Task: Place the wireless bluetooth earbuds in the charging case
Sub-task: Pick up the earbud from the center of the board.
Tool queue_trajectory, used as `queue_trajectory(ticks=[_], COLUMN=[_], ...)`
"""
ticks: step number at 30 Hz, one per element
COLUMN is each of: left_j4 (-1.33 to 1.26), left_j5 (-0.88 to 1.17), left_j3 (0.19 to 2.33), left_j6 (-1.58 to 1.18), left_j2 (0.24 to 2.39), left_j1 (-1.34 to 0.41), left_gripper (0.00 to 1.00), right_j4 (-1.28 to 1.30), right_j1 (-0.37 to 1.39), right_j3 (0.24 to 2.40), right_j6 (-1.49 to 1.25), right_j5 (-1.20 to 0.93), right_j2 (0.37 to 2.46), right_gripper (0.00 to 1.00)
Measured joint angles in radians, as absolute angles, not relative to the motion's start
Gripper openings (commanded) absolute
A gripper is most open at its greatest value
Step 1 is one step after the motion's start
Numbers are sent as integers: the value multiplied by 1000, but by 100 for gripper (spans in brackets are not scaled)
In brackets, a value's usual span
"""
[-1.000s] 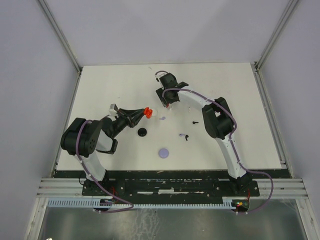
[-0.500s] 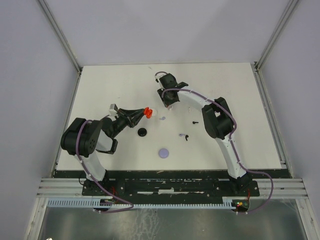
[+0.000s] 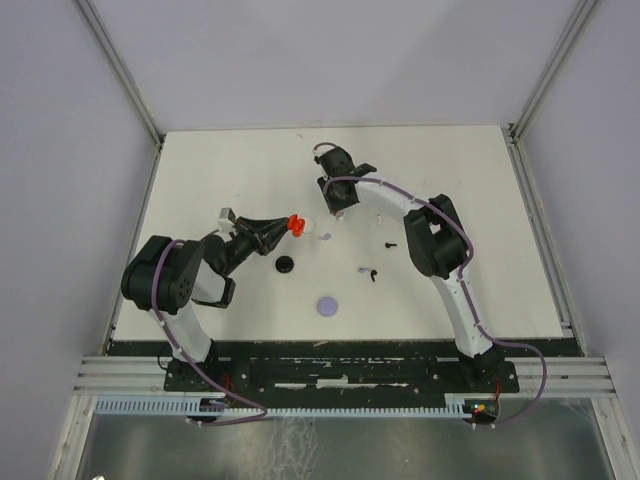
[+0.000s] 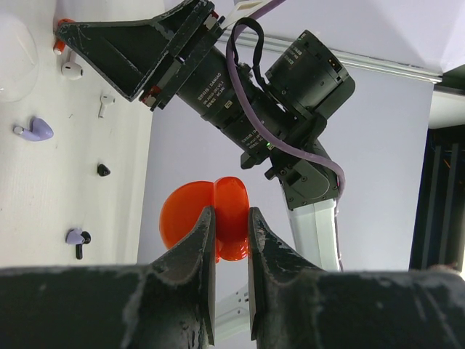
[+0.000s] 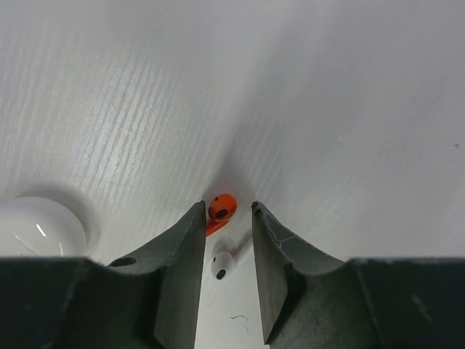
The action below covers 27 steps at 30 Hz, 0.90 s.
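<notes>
Above the table [image 3: 450,200], clamping the open red charging case [image 4: 185,218] in the left pincer [image 4: 231,212]. Down on the table, straddling 1 red earbud [image 5: 221,209] with the narrowly parted right pincer [image 5: 227,205], not pinching it; 1 white earbud [image 5: 221,263] just beside

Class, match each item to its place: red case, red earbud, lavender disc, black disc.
Items: 1 red case; 2 red earbud; 3 lavender disc; 4 black disc.
Places: A on the table, between the fingers of the right tool; B lying closest to the table's near edge; C clamped in the left tool; D on the table, just on the near side of the left tool.
Pairs: 1-C; 2-A; 3-B; 4-D.
</notes>
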<state>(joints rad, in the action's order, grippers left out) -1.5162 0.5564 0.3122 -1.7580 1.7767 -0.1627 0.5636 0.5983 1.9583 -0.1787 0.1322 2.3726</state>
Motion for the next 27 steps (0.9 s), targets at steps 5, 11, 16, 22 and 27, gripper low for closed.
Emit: queue_trajectory(ticks=[5, 11, 16, 22, 27], left_j4=[-1516, -1516, -1516, -1516, -1516], left_j5=[557, 559, 560, 561, 561], left_j3=[312, 312, 312, 312, 312], left_j6=[-1758, -1758, -1758, -1758, -1758], left_j2=[1777, 1777, 1777, 1777, 1777], left_j1=[-163, -163, -162, -158, -158], left_gripper=[3, 3, 3, 3, 3], right_j4=[573, 586, 594, 600, 543], right_j1=[598, 596, 593, 590, 589], right_j3=[1969, 1993, 1995, 2010, 1977], right_j6=[-196, -213, -221, -228, -221], right_j5=[131, 125, 113, 109, 105], right_j2=[2373, 2389, 2394, 2402, 2389], right_gripper=[34, 33, 29, 10, 1])
